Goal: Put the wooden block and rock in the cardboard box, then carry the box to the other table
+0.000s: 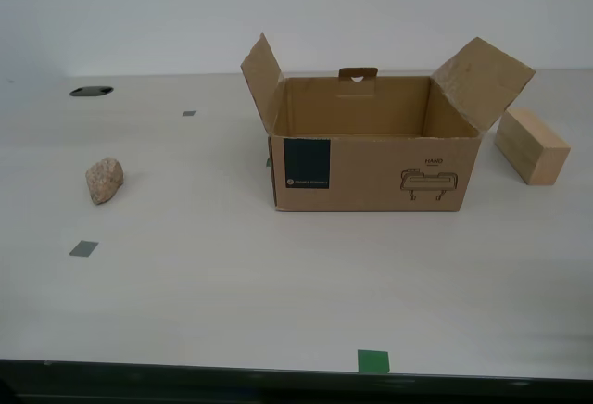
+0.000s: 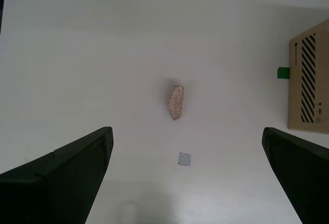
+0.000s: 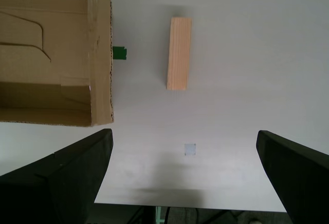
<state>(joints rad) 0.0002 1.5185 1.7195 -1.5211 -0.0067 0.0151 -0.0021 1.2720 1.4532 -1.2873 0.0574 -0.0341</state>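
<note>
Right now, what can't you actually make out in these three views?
- Floor of the brown cardboard box: in the exterior view its front wall hides it; the first wrist view cuts the box at the frame edge.
- Small print on the box's dark teal label: too small.
- Far side of the pale wooden block and of the lumpy pinkish rock: hidden by themselves.
- Both arms: out of the exterior view.
- The other table: in no view.

My first gripper (image 3: 182, 178) hangs high above the tabletop, looking straight down, its two dark fingers (image 3: 56, 180) spread wide with nothing between them. My second gripper (image 2: 185, 178) hangs the same way, high and pointing down, fingers (image 2: 56, 178) wide apart and holding nothing. Neither arm shows anywhere in the exterior view.
</note>
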